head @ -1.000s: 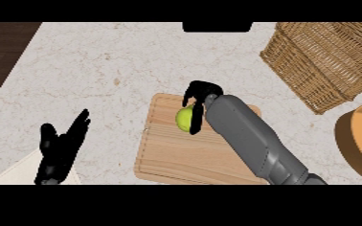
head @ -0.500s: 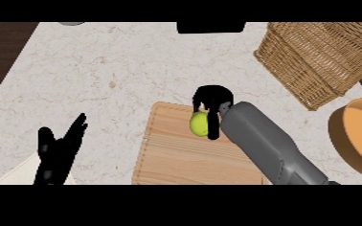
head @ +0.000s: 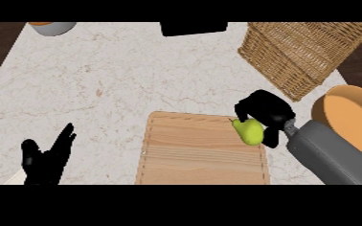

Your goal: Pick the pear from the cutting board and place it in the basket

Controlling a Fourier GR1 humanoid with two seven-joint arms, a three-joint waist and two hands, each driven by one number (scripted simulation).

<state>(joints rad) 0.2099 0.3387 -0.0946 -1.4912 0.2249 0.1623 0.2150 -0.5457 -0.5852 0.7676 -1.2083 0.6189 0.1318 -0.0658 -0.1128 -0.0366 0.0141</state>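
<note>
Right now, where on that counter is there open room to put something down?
The widest bare stretch of counter lies left of the basket, above the cutting board. The board's left and middle are also free. It is crowded at right: the right hand curled round the pear, the orange bowl. The left hand rests lower left.

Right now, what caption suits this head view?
Right hand curls round the pear at the cutting board edge, near the basket.

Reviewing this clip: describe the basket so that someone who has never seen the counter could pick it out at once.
Start at the pale marble counter and look to its far right corner. There, beyond the wooden cutting board and the right hand curled round the pear, lies the basket. It alone is woven brown wicker with straight sides, unlike the smooth orange bowl beside it.
</note>
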